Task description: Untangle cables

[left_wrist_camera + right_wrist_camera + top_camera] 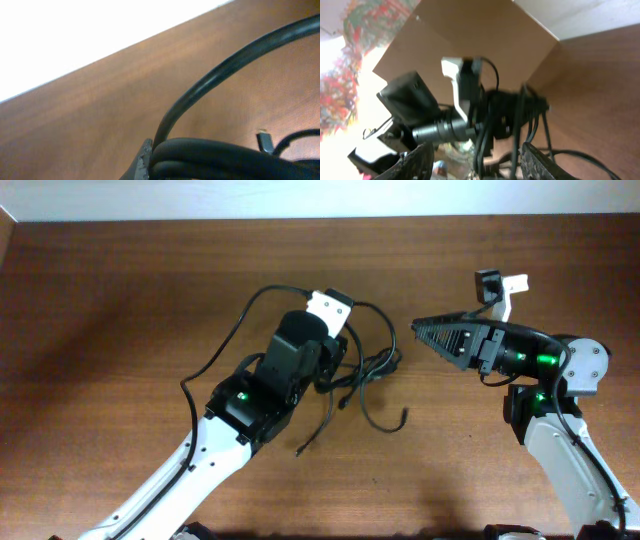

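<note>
Black cables (210,157) lie right up against the left wrist camera, pinched in the left claw (330,360), whose jaws are together. From that claw the tangle hangs in the air above the desk (120,300), its loose loops reaching toward the right claw (420,330). That claw hovers near, jaws apart and empty, tips aimed at the loops. I judge the right arm better placed to take them. Two arms, two claws, seemingly two cords.

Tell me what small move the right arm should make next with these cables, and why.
Probably ease the open right gripper forward onto the nearest loop: the left gripper is shut on the cables, and their tangle lies between both grippers.
</note>
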`<state>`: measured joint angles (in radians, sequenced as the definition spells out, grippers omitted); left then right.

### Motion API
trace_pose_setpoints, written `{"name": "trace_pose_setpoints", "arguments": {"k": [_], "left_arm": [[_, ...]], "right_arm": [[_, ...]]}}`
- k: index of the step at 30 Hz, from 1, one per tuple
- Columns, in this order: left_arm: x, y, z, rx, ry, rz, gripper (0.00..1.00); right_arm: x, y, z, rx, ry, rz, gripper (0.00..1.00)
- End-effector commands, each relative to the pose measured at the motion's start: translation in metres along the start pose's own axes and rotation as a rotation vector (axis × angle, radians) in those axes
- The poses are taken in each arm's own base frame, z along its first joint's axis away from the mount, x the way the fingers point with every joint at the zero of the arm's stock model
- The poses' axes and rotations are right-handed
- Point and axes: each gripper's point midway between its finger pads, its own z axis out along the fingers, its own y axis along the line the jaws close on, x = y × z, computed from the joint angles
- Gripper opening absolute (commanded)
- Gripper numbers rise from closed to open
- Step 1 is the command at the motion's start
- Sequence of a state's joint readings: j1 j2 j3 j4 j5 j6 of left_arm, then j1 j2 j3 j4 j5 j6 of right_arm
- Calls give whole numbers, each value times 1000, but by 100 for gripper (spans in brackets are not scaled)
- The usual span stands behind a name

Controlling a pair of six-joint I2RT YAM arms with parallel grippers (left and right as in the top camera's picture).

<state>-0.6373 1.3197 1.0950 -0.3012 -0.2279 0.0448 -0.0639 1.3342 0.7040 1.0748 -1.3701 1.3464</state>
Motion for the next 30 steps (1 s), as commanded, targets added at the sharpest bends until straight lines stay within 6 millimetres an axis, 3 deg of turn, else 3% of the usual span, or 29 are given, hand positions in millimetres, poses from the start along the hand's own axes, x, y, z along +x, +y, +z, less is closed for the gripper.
{"name": "trace_pose_setpoints", "arguments": {"k": [1,5,9,14,18,21,30], "left_arm": [[-19,3,0,-8,-72,-19,0],[-28,18,-1,-91,-109,-32,0],[-25,42,-4,-233,-99,-45,0],[-30,43,-5,-229,-143,-252,0],[-33,23,-1,-105,-144,-296,0],[-35,4,0,4,-138,-317,0],[-36,-16,-3,61,-136,-352,0]], "right_arm": [[10,10,-1,-21,73,-41,54],[16,11,-1,-29,108,-39,45],[21,12,-2,-36,139,-39,45],[31,19,11,-69,175,-36,46],[30,23,22,-86,153,-33,46],[30,24,27,-93,148,-31,52],[36,29,34,-114,168,-50,55]]}}
